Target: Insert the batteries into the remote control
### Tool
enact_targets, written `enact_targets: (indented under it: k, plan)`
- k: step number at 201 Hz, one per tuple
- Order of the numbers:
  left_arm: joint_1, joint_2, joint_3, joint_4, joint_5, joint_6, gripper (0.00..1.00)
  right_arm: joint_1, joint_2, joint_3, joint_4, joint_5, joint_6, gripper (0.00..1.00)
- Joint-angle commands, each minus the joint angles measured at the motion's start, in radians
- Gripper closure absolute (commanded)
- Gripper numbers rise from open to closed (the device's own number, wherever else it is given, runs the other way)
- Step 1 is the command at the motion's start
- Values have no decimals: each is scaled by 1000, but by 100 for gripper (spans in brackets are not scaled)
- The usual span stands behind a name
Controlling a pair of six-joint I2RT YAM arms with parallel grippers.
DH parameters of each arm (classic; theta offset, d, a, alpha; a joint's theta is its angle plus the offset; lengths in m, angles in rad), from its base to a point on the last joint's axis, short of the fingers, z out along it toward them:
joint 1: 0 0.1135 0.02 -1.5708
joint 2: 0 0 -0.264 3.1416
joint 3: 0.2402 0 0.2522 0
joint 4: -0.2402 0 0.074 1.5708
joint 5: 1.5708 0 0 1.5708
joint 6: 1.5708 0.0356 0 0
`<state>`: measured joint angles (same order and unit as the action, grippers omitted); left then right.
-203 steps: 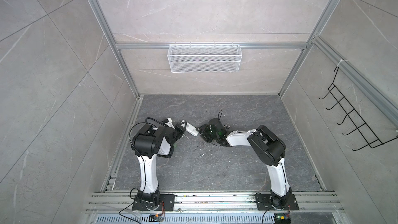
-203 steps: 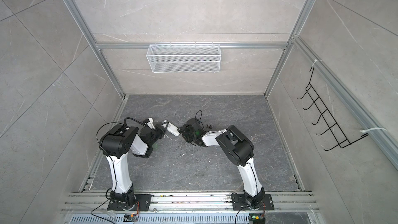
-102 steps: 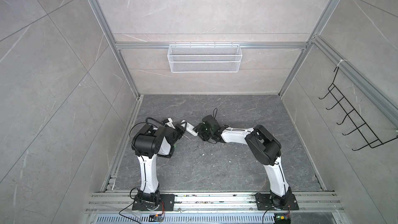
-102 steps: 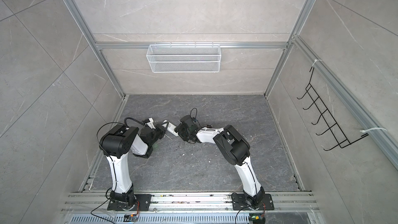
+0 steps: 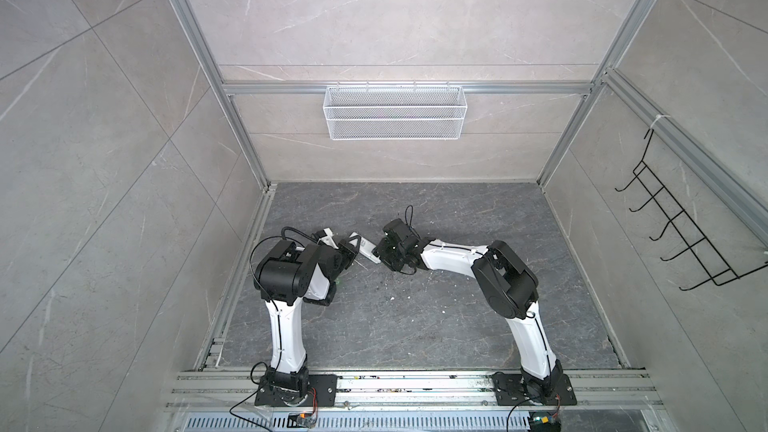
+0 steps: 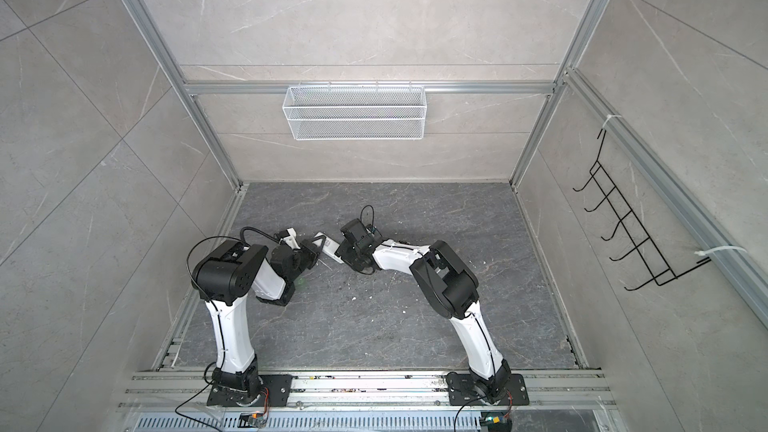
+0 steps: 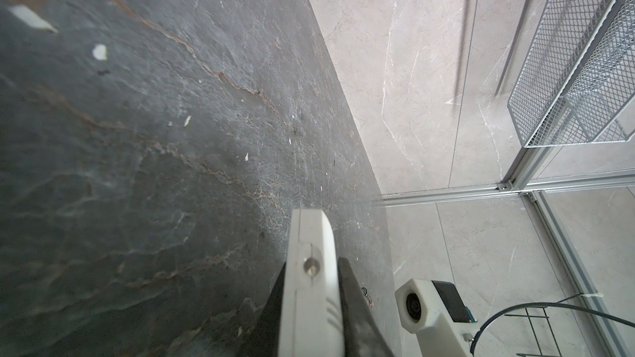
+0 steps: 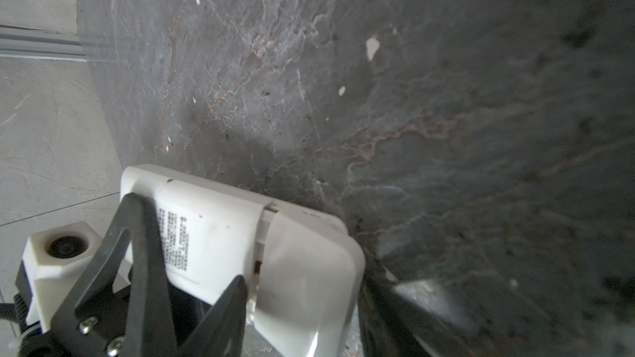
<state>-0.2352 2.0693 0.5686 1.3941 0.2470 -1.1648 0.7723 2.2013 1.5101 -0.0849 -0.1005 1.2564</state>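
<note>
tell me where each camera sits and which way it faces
Top views: high at the front, looking down on table, left arm, right arm, remote control.
Left wrist: on left arm, facing back wall; left tool shut on the remote control.
Right wrist: on right arm, facing the table; right tool straddles the remote control.
Shared: all show the remote control.

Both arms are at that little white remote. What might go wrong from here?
1. The battery cover looks ajar on the remote control. If the right gripper, straddling that end, squeezes unevenly, the cover might jam or pop off.
2. The left gripper pinches the remote's flat faces. A push from the other arm could twist it loose onto the table.
</note>
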Motion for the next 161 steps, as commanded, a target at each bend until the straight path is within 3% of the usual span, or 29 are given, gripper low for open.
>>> enact_targets:
  k: [1, 99, 161]
  plan:
    - [-2, -12, -16, 19, 21, 77, 100, 4, 90, 18, -195, 30, -66, 50]
    - [19, -38, -21, 19, 10, 79, 100, 5, 53, -13, -249, 51, -149, 61]
    - [27, -34, -9, 20, 5, 77, 100, -3, -16, -34, -284, 120, -199, 61]
